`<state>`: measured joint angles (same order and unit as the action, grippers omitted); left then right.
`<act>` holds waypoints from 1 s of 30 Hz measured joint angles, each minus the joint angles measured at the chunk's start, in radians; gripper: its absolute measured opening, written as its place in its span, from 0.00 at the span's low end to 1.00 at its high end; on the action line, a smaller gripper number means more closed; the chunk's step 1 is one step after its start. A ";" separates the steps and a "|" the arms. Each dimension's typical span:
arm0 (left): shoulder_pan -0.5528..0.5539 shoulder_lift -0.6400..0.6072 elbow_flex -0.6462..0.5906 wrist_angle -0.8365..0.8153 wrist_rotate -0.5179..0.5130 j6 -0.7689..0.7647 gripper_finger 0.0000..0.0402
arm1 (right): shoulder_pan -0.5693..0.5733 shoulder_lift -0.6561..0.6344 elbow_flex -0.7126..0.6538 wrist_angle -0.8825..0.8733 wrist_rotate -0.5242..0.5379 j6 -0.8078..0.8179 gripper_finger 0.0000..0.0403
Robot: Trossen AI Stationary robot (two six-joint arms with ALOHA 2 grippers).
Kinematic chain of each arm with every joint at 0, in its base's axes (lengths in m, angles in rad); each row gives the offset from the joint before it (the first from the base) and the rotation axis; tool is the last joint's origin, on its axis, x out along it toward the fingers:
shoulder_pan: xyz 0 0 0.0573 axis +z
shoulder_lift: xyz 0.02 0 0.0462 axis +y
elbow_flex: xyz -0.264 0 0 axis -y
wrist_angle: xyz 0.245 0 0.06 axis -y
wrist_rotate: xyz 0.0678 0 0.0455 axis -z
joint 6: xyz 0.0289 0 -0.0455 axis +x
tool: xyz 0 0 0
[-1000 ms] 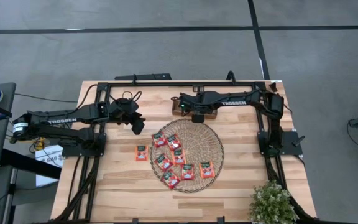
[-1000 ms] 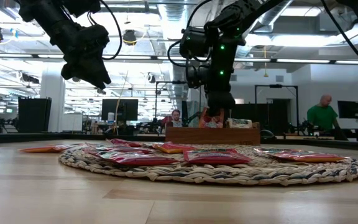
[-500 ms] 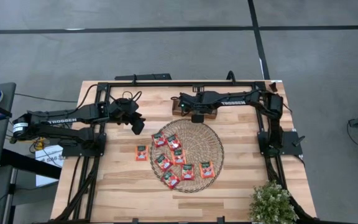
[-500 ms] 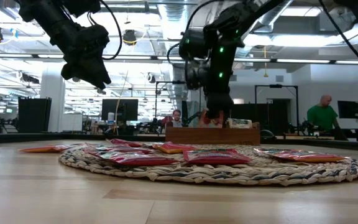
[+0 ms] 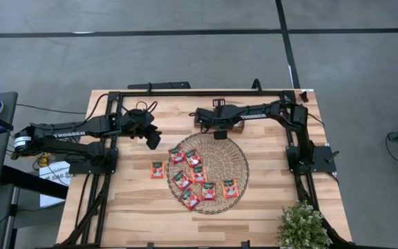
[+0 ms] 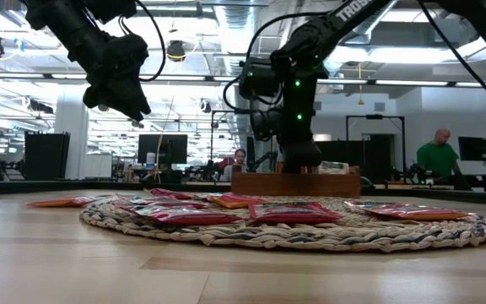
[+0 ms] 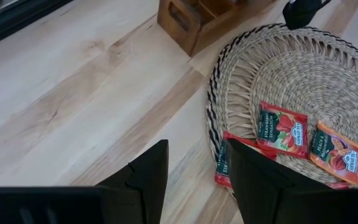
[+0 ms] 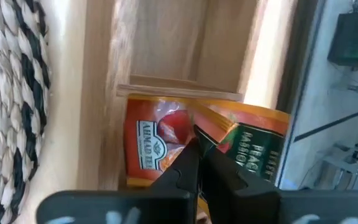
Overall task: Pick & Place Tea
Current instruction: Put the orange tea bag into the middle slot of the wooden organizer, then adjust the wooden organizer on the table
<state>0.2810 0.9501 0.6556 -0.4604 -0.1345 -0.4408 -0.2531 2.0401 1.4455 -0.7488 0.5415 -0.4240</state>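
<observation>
Tea dropped in the tray, right arm lowered

My right end effector [image 8: 197, 163] has lowered to the wooden tray [image 8: 185, 62], fingers nearly together, empty; that sachet [image 8: 160, 146] now lies inside. Eight sachets [image 5: 197, 173] remain by the mat [image 5: 237, 159]. Left end effector [image 7: 194, 171] hovers open, empty.

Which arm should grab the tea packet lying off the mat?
Left, probably. The left hand hovers open near the off-mat packet, while the right hand is shut over the wooden tray.
</observation>
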 joint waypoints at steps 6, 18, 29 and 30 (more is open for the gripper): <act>0.000 0.000 0.000 0.000 -0.009 0.001 0.38 | 0.000 0.000 0.000 0.002 -0.020 -0.027 0.09; 0.000 0.000 0.000 0.000 -0.011 0.003 0.38 | 0.000 0.000 0.088 -0.109 -0.005 -0.029 0.34; 0.000 0.000 0.000 0.000 -0.011 0.003 0.38 | -0.014 0.000 0.259 -0.472 0.155 0.074 0.37; 0.000 0.000 0.000 0.000 -0.011 0.003 0.38 | -0.018 -0.001 0.274 -0.523 0.156 0.106 0.35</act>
<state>0.2812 0.9501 0.6556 -0.4603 -0.1459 -0.4381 -0.2708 2.0393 1.7193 -1.2719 0.6971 -0.3179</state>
